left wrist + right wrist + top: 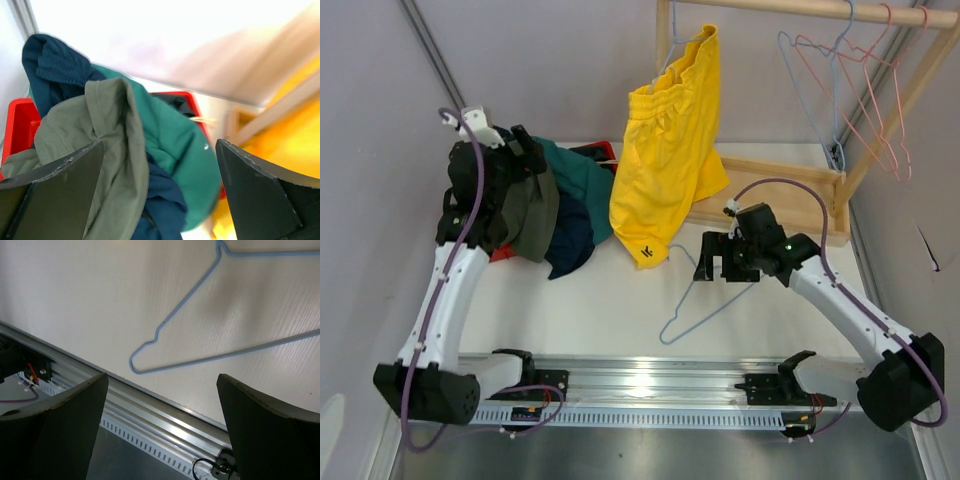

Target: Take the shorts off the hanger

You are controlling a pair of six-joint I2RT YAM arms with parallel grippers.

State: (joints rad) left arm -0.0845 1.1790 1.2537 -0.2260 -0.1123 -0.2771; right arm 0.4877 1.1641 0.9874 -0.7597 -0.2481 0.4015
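Note:
The yellow shorts hang from the wooden rack's top rail; their hanger is mostly hidden in the waistband. They show as a yellow blur in the left wrist view. Olive-grey shorts, teal shorts and navy shorts lie heaped at the left. My left gripper is open and empty above the heap. My right gripper is open and empty above a bare blue wire hanger that lies on the table. The black shorts just show behind the teal shorts.
A red bin sits under the heap, also in the left wrist view. The wooden rack's base lies at the back right. Empty blue and pink hangers hang on its rail. A metal rail runs along the near edge.

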